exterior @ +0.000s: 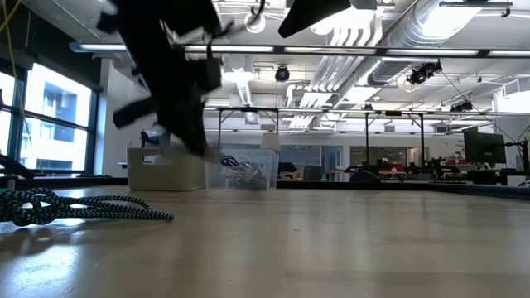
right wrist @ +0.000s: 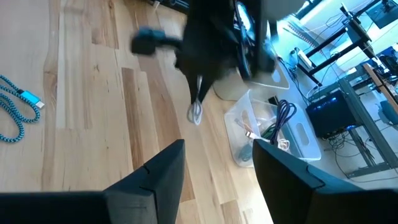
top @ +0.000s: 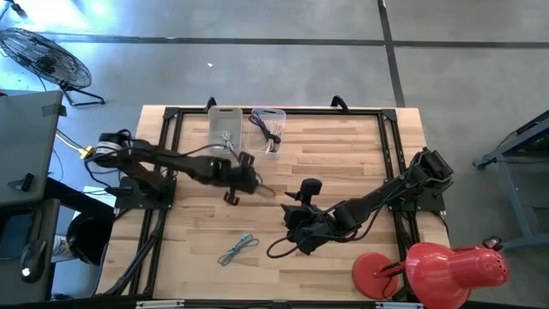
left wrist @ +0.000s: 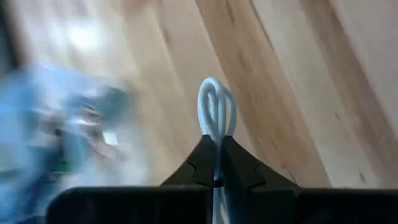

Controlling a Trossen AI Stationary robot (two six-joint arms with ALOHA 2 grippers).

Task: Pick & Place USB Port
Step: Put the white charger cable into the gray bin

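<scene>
The left claw [left wrist: 217, 163] pinches a white cable [left wrist: 215, 112] by its loop; slung below, it could slip free. The right claw [right wrist: 217, 163] is spread.

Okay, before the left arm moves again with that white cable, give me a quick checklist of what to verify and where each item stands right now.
1. Left gripper shut on the white cable: ok, a loop sticks out past the fingertips.
2. Cable lifted off the table: ok, the right wrist view shows it hanging below the gripper.
3. Clear bin at the table's far edge visible: ok, with cables already inside.
4. Right gripper out of the way: ok, open, holding nothing, near the table's middle.
5. Teal braided cable near the front edge: ok, apart from both arms.
6. Cable's trailing end free: cannot tell.
</scene>
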